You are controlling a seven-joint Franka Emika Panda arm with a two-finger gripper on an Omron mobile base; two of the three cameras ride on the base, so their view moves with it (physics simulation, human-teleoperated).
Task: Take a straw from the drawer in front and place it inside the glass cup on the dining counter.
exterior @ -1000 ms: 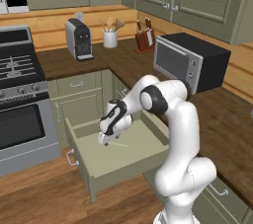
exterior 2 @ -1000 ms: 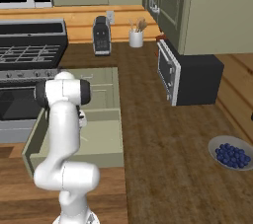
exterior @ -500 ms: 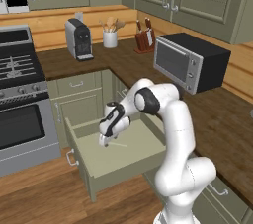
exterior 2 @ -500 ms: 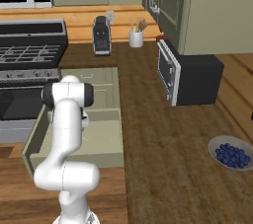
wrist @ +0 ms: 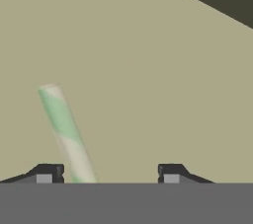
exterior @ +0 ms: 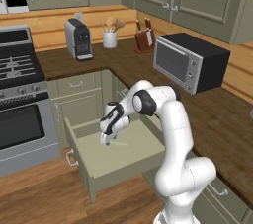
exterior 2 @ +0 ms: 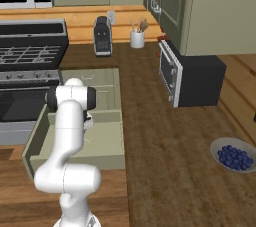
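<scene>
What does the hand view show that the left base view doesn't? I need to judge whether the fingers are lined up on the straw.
Hand view: the straw's green-and-white stripes, and that it lies just inside one fingertip, off-centre between the two, jaws apart.
Left base view: the gripper low inside the pulled-out drawer, with the toaster oven on the counter behind.
Both: the straw lying on the drawer floor, not lifted.

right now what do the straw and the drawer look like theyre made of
The straw: probably paper, matte, with soft pale green and off-white bands and no shine. It lies between the fingertips of the tool.

The drawer: seems painted wood, flat sage-green panels with a dull finish; its small handle looks like brushed metal, silvery.
</scene>
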